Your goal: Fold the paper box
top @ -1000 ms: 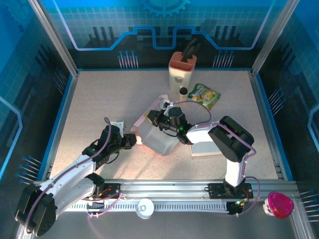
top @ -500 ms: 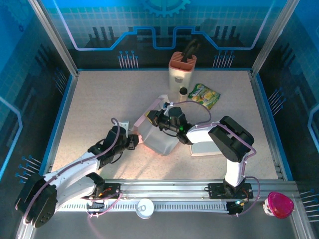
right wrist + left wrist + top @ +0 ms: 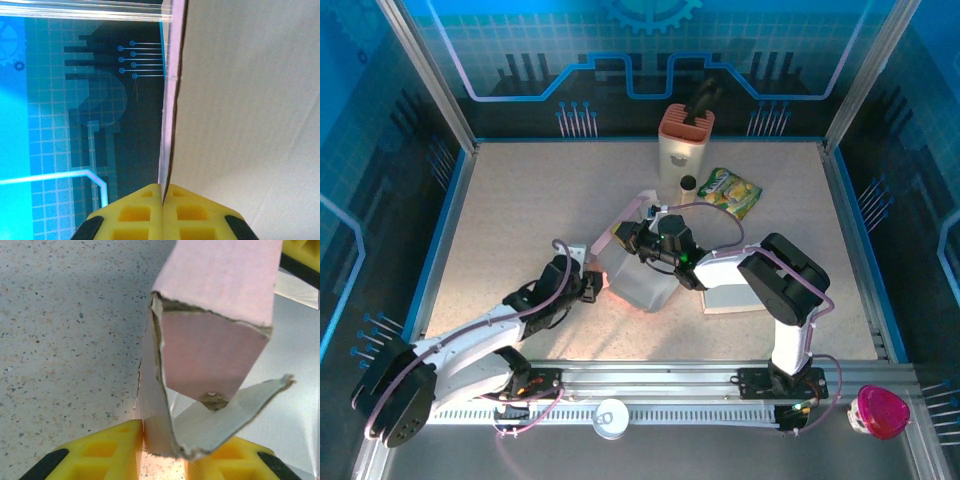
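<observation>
Flap of paper box (image 3: 640, 285) between open fingers of left end effector (image 3: 164, 452), panel edge in right end effector (image 3: 163, 195).

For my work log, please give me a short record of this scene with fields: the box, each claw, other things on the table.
box: paper box, partly folded, in the middle
left claw: part open at the box's left edge
right claw: shut on a thin box wall
far side: white holder, green packet

The left gripper (image 3: 162, 457) has a folded, torn-edged corner flap of the pink paper box (image 3: 215, 300) between its open yellow fingers (image 3: 100, 452). The speckled table (image 3: 60, 330) lies behind.
</observation>
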Tool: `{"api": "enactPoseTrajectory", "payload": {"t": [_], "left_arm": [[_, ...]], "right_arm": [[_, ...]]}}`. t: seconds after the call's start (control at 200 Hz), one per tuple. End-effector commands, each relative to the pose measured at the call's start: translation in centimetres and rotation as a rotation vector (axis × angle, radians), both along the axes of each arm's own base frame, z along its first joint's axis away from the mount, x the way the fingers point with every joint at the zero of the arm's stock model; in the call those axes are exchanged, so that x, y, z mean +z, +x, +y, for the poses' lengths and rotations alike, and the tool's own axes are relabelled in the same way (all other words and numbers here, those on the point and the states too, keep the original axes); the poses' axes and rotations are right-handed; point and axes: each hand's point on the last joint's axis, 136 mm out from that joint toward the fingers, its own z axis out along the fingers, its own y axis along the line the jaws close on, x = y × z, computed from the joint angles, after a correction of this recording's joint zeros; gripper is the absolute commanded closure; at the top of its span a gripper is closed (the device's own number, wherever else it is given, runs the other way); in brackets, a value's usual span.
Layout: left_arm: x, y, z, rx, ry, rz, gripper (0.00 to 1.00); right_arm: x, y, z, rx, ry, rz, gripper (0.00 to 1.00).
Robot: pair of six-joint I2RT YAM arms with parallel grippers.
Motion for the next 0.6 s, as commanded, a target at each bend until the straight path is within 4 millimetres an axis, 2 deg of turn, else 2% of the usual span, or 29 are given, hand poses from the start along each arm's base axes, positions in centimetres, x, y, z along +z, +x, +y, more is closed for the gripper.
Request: {"api": "enactPoseTrajectory", "payload": {"t": [0.0,0.44,0.595], "left_arm": [[0.7,0.8,-0.3,0.007,0.022,-0.040,0.72],[0.6,1.5,-1.5,0.003,0.032,-0.107,0.77],[0.3,1.8,-1.4,0.030,0.053,-0.106,0.76]], "right_arm": [[0.3,0.0,-0.1,-0.004,-0.005,0.016,1.00],[0.6,-0.4,-0.2,-0.046,0.035,-0.005,1.00],[0.7,-0.6,-0.4,-0.057,0.033,-0.010,1.00]]}}
